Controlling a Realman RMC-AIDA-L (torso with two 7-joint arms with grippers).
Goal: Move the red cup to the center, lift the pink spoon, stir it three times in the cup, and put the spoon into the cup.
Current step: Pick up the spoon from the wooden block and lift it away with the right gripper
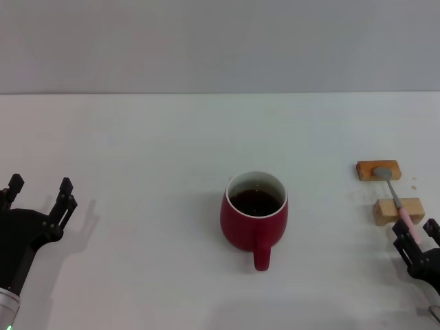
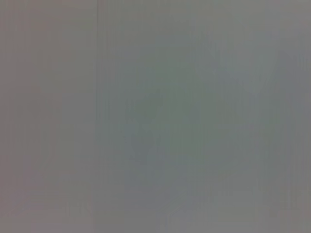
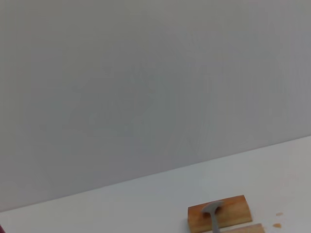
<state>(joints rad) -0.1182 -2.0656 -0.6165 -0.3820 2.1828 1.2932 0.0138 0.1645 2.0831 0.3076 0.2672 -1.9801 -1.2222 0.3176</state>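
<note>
On the left, left gripper (image 1: 38,194): it hovered low over the white table (image 1: 137,137), fingers spread apart, holding nothing, well apart from the cup.
Middle, red cup (image 1: 254,218): it stood upright near the table's centre, handle toward the robot, dark liquid inside; glossy ceramic, probably heavy and slippery, so spilling seemed a risk.
Right side, pink spoon (image 1: 397,199): it lay across two wooden blocks (image 1: 378,170), silver bowl on the far block; I judged it light, stiff and thin, best taken at the raised pink handle.
Far right, right gripper (image 1: 416,238): fingers apart around the handle's end, not yet closed.
</note>
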